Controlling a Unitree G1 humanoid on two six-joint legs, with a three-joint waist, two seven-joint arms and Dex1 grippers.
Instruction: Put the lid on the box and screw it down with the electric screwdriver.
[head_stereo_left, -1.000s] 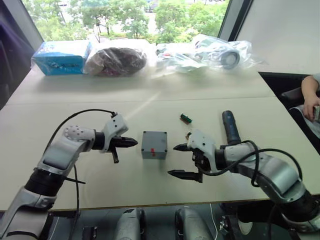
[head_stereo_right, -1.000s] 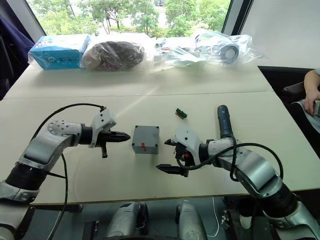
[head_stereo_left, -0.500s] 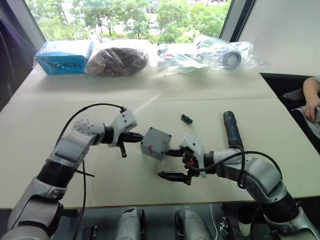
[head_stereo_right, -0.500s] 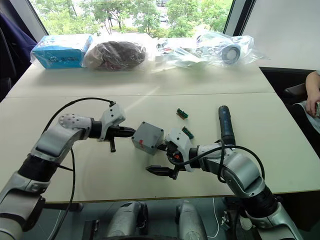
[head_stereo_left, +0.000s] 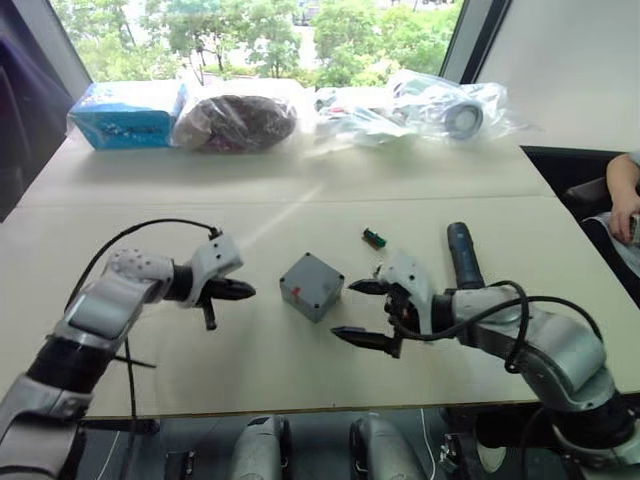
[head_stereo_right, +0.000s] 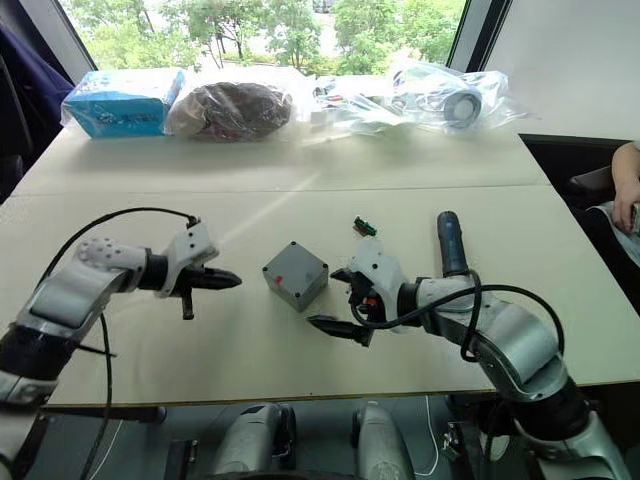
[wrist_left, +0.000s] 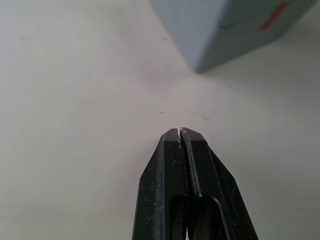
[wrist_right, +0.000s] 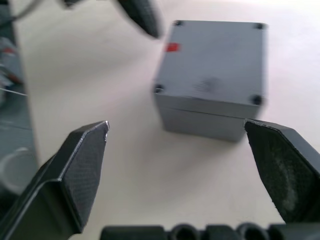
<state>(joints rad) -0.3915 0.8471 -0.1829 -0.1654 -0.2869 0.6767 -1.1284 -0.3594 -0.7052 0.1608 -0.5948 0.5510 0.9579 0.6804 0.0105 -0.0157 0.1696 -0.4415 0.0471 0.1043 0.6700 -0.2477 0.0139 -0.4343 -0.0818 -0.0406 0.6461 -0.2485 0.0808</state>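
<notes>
In the middle of the pale table (head_stereo_left: 300, 215) sits the box (head_stereo_left: 312, 286), a small grey metal cube turned so that one corner points toward the near edge, with the lid (wrist_right: 216, 60) already seated on top of it; the right wrist view shows the seam between the two running just below the top face, a dark screw hole at each corner, and a small red mark near one edge. To the left of the box, apart from it, the left gripper (head_stereo_left: 243, 291) hovers just above the table with its two black fingers pressed together, tips aimed at the box and holding nothing. To the right of the box the right gripper (head_stereo_left: 355, 312) is spread wide, one finger reaching near the box's right corner and the other lower and nearer, and the box lies just beyond the gap between them, untouched. The electric screwdriver (head_stereo_left: 462, 256) lies flat on the table further right, just beyond the right arm, its dark length running near to far. A small green-brown part (head_stereo_left: 373, 237) rests on the table between the box and the screwdriver, toward the far side. Along the far edge by the window stand a blue packet (head_stereo_left: 125, 113), a dark bagged bundle (head_stereo_left: 236, 122) and clear plastic bags (head_stereo_left: 420, 108). A person's hand (head_stereo_left: 622, 203) shows at the right edge.
</notes>
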